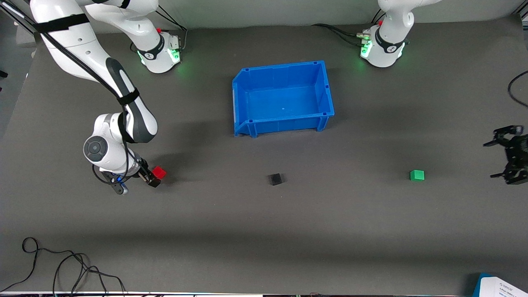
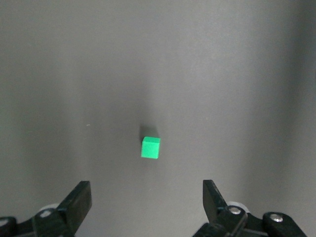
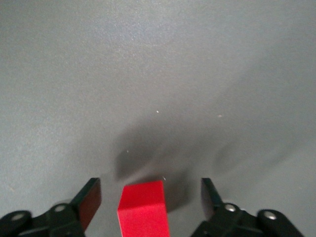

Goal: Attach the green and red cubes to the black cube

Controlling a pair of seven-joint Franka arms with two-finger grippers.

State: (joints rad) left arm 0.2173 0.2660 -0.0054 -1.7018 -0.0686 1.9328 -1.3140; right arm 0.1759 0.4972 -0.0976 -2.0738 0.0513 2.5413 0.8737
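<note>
Hardly any writing can be read. A white printed sheet on a blue holder (image 1: 503,287) in the lower right corner of the front view carries a small logo and lines of dark print, too small to make out. The white round robot bases (image 1: 381,47) near the top of that view each bear a black band with a white mark, also illegible.

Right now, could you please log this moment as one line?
right gripper: open around small red cube | left gripper: open, moving toward small green cube | small black cube: alone
</note>
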